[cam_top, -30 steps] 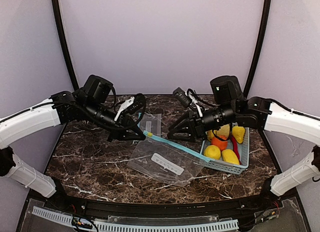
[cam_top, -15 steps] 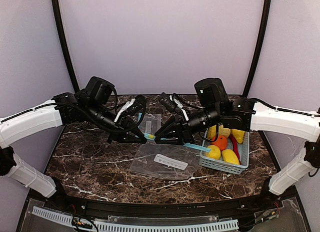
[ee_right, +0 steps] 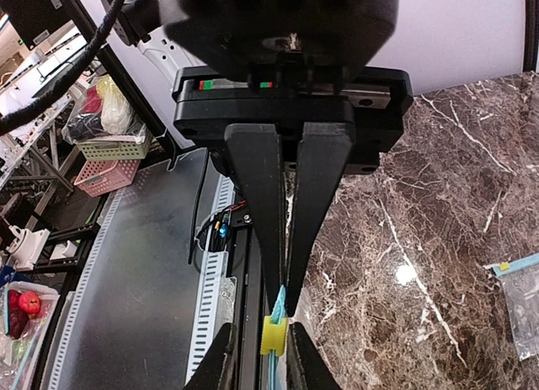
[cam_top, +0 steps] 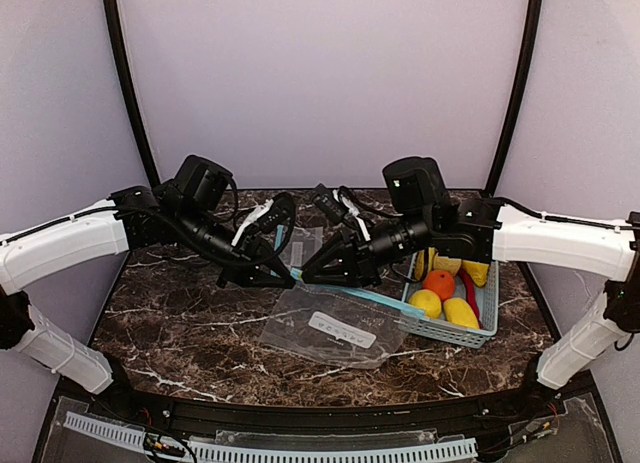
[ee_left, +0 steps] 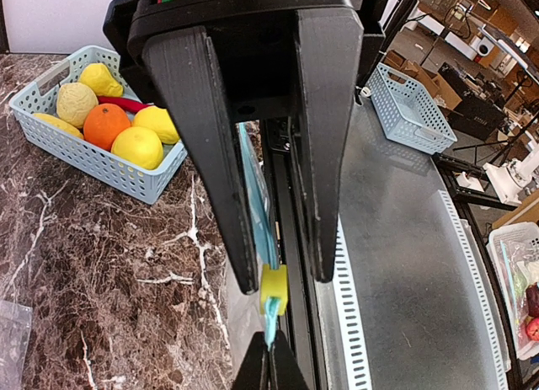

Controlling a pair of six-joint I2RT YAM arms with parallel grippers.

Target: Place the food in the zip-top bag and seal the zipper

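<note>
A clear zip-top bag (cam_top: 330, 328) lies on the marble, and its blue zipper strip (cam_top: 365, 294) is lifted at the left end. A yellow slider (ee_left: 274, 289) sits on that end. My left gripper (cam_top: 284, 274) is shut on the strip. My right gripper (cam_top: 306, 276) meets it tip to tip and is open, its fingers either side of the strip (ee_right: 280, 301). The food, several yellow fruits (cam_top: 426, 303), an orange (cam_top: 438, 281) and a red chili (cam_top: 470, 293), lies in a pale blue basket (cam_top: 440, 330) on the right.
A second clear bag (cam_top: 305, 245) lies flat behind the grippers. The basket of food (ee_left: 101, 167) stands right of the bag, touching its zipper end. The table's front edge with a metal rail (ee_left: 404, 264) is close below the grippers.
My right gripper has moved left along the zipper strip, from beside the basket to my left gripper's tips. The left arm has barely moved.
</note>
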